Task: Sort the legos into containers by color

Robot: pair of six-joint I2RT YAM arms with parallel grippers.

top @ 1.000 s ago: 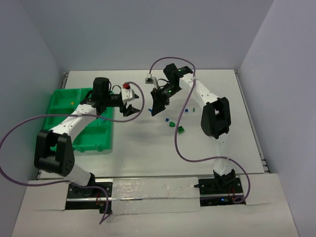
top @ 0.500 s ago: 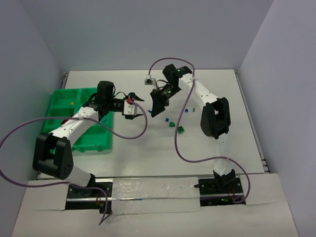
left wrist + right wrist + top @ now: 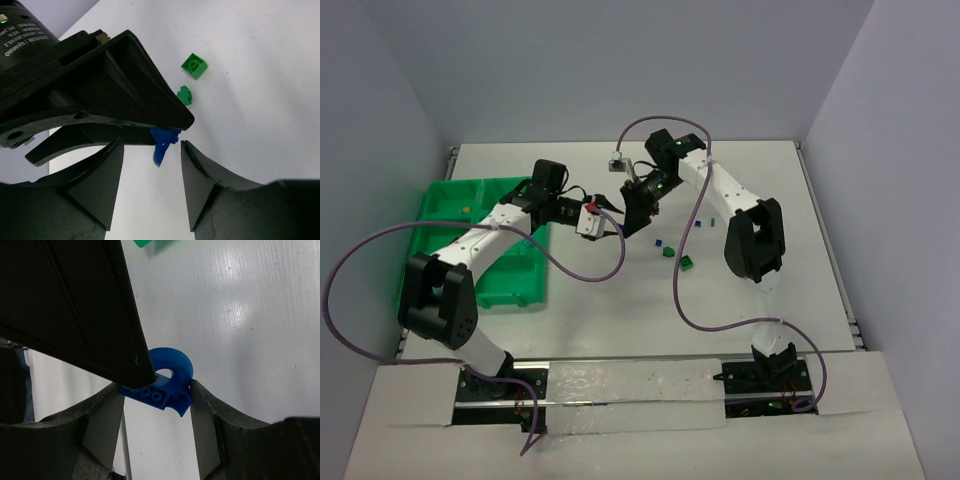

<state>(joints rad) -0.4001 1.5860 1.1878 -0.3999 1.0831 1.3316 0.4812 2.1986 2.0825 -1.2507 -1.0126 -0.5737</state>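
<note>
Seen from above, the left gripper had swung rightward from beside the bright green plastic tray of shallow bins to meet the right gripper at the upper middle of the frame, while the right arm had held its place. The right gripper was clamped on a small blue plastic lego piece with a rounded arch, held in the air above the white worktop. In the left wrist view, the left gripper's own fingers flanked that blue piece with a gap on each side. They were about half open and had been narrowing, gripping nothing yet. This looked like a handover, so that the arm nearer the tray could carry the piece to a bin. Two small green plastic bricks lay on the worktop just beyond, with more loose pieces right of centre. The meeting point sat well away from the worktop's edges. The path left to the tray looked open, apart from a drooping purple cable.
</note>
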